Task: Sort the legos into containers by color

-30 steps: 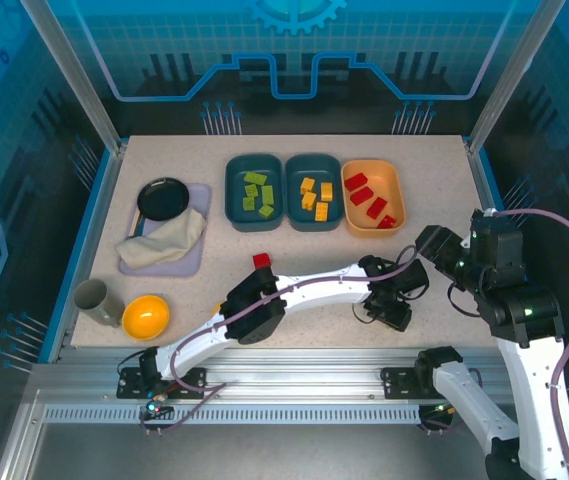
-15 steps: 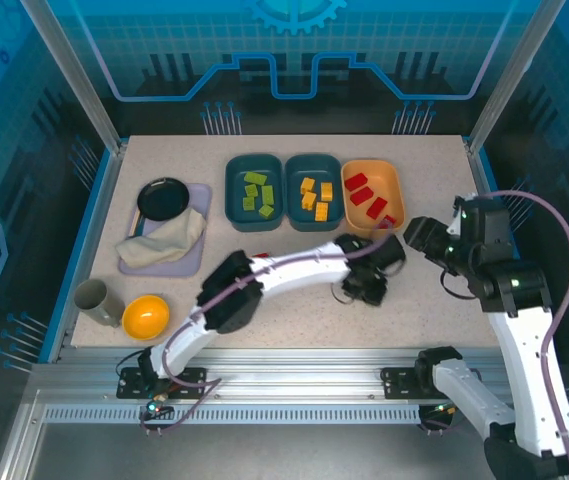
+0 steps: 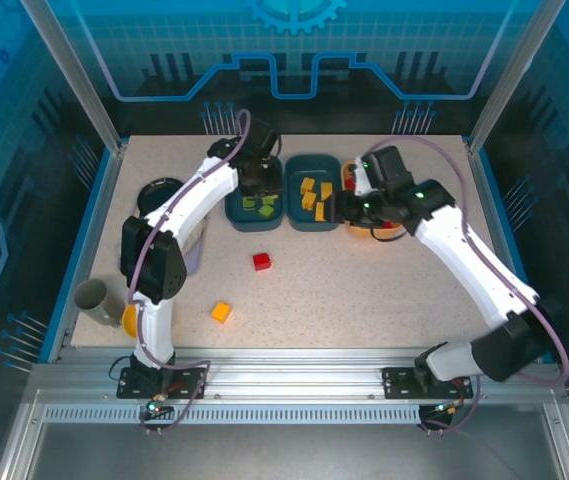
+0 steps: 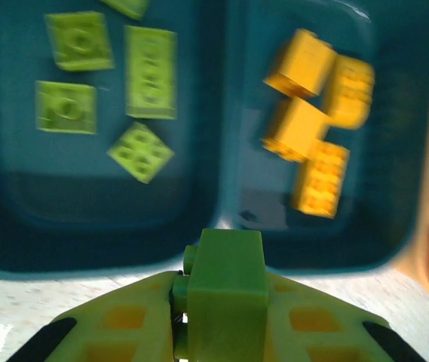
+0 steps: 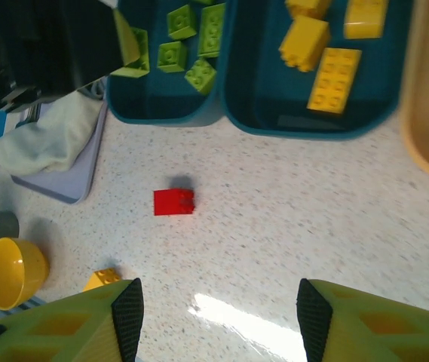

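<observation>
- Left hand [image 4: 225,305] is pinching a green lego [image 4: 225,260], poised above the near rim of the teal container [image 4: 86,226] with the sorted green legos [image 4: 151,72] in it.
- Right hand [image 5: 214,324] is spread wide, nothing between its fingers, over the bare surface [image 5: 312,211].
- A red lego [image 5: 173,202] lies loose in front of the containers.
- A yellow-orange lego [image 5: 102,280] sits nearer the arm bases.
- The second teal container [image 5: 304,124] holds the yellow legos [image 5: 335,79].

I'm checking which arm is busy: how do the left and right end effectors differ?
The left end effector is shut on a green brick; the right end effector is open, holding nothing. The left faces the teal trays; the right looks down on a loose red brick. Both have yellow-green fingers.
</observation>
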{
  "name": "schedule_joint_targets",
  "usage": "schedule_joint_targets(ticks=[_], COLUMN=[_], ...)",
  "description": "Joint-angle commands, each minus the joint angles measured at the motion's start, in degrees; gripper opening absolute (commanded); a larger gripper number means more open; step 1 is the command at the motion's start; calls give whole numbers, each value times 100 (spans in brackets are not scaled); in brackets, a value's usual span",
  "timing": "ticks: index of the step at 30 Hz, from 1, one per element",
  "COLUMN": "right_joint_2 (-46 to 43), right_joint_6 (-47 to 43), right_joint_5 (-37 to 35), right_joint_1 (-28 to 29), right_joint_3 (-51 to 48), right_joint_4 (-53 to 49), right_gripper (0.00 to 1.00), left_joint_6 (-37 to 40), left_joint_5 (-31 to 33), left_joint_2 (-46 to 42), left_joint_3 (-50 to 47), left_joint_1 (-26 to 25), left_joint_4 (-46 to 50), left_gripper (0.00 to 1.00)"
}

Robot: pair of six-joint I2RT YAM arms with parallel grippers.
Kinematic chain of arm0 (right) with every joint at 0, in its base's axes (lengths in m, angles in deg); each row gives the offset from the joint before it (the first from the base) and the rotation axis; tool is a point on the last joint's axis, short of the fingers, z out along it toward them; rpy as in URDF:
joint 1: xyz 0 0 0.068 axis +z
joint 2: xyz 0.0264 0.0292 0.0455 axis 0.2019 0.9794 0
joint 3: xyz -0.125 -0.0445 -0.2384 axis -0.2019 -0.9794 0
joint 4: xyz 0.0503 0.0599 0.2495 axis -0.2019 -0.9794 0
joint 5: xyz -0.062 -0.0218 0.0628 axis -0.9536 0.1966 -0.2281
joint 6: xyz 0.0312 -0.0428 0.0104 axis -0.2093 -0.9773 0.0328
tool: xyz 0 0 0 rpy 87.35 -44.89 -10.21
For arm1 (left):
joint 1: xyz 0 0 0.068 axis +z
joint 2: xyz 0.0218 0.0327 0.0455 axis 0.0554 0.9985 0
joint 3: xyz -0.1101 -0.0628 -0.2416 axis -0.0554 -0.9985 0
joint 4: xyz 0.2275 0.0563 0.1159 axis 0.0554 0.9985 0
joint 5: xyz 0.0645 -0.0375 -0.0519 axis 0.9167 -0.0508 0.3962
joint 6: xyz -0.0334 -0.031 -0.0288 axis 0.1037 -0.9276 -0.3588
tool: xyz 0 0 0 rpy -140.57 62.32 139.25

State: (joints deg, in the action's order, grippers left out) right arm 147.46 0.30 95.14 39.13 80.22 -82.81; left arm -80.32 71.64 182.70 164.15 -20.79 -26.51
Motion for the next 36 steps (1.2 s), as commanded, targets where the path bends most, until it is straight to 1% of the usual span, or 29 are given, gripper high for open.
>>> schedule_joint_targets(ticks=[1, 5, 10, 17, 23, 27, 29, 30, 32, 33, 34, 36], right_joint_2=[542, 1072, 1271, 1254, 1212, 1184, 1183, 1183, 1192, 1207, 1218, 1250], right_joint_6=[-157, -258, -286, -195, -169, -165, -171, -192, -257, -292, -350, -484], right_joint_5=[189, 265, 278, 304, 304, 295, 308, 312, 312, 300, 288, 222], right_joint_1=[190, 231, 220, 205, 174, 153, 161, 156, 176, 190, 212, 293], right_joint_3=[542, 1003, 1055, 809, 705, 658, 619, 596, 537, 512, 478, 421], right_joint_4=[120, -73, -165, -155, -182, -208, -209, -204, -208, -209, -214, -217], right_gripper=[59, 59, 59, 59, 59, 59, 59, 59, 60, 60, 60, 61], left_joint_6=[263, 354, 485, 778, 921, 916, 921, 916, 912, 916, 913, 887], left_joint_5=[548, 1143, 1574, 1784, 1864, 1905, 1906, 1901, 1866, 1853, 1840, 1781], left_joint_2=[400, 1027, 1460, 1698, 2021, 2086, 2106, 2098, 2048, 2009, 1959, 1823], left_joint_3=[394, 1026, 1187, 963, 1149, 1126, 1156, 1173, 1250, 1289, 1358, 1486], left_joint_1=[213, 287, 279, 277, 273, 278, 273, 270, 257, 244, 219, 167], left_joint_4=[481, 1029, 1338, 1265, 1363, 1368, 1376, 1385, 1386, 1385, 1394, 1425], left_gripper=[24, 23, 23, 23, 24, 25, 29, 33, 48, 53, 57, 62])
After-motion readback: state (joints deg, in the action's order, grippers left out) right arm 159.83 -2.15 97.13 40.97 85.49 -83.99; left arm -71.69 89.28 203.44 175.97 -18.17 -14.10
